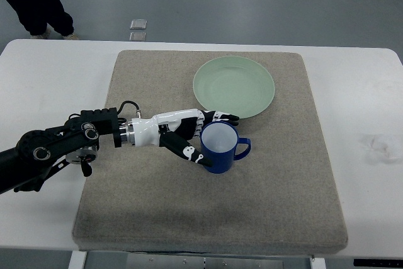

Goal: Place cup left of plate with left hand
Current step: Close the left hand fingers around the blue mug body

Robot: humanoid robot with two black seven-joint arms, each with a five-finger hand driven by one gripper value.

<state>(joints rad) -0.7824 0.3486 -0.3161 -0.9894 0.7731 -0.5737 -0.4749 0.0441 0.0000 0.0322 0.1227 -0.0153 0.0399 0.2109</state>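
Note:
A blue cup (221,148) with a white inside stands upright on the mat, its handle pointing right, just below the pale green plate (233,86). My left hand (200,137) reaches in from the left and its fingers curl around the cup's left side, thumb in front and fingers behind. The cup rests on the mat, a little below and left of the plate's middle. The right arm does not show.
A beige felt mat (151,218) covers the middle of the white table (365,174). A person's dark trouser legs and shoes (38,4) stand on the floor beyond the table's far left corner.

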